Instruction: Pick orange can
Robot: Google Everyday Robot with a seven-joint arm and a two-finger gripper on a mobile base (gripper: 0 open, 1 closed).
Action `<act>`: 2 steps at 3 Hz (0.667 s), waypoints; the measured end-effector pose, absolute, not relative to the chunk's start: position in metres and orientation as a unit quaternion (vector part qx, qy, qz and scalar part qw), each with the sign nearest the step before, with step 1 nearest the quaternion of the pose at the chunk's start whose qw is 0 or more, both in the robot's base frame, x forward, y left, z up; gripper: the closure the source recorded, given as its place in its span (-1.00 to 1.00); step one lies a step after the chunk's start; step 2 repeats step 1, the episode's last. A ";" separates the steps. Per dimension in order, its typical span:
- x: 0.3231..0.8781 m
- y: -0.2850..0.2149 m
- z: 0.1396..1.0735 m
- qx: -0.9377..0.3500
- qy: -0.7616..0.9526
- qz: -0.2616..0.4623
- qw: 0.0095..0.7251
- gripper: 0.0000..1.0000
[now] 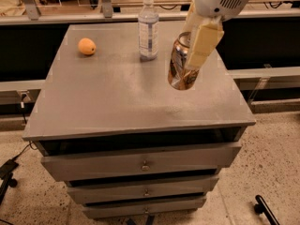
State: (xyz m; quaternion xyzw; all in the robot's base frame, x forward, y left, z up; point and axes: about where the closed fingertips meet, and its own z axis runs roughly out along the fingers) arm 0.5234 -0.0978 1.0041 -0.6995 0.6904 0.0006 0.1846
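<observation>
The orange can (178,68) is a shiny orange-copper drink can with a silver top. It hangs tilted in the air above the right part of the grey cabinet top (117,97). My gripper (190,55) comes down from the upper right on a white arm and is shut on the can, with a cream finger (202,43) lying across the can's right side. The can's bottom is clear of the surface.
A tall clear water bottle (148,28) stands at the back middle of the cabinet top, just left of the can. A small round orange fruit (86,46) lies at the back left. The cabinet has several drawers (140,161) below. A counter runs behind.
</observation>
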 end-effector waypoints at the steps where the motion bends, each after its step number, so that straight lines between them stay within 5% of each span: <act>1: 0.523 -0.098 1.004 -0.699 0.690 0.001 0.185 1.00; 2: 0.523 -0.098 1.004 -0.699 0.690 0.001 0.185 1.00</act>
